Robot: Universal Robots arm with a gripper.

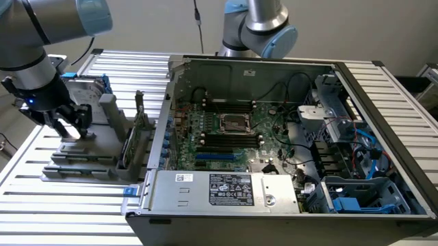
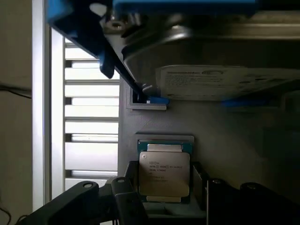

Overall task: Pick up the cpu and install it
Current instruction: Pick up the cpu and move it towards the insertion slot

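Hovering low over gray holder (image 1: pixel 82 154) at exterior view's left, pincer (image 1: pixel 72 123) flanks seated cpu (image 2: pixel 164 171); clamped or loose, cannot tell.

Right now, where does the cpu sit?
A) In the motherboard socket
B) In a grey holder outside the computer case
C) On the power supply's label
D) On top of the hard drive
B: the cpu lies flat in a recess of the grey holder beside the computer case, with the gripper's fingers at its sides.
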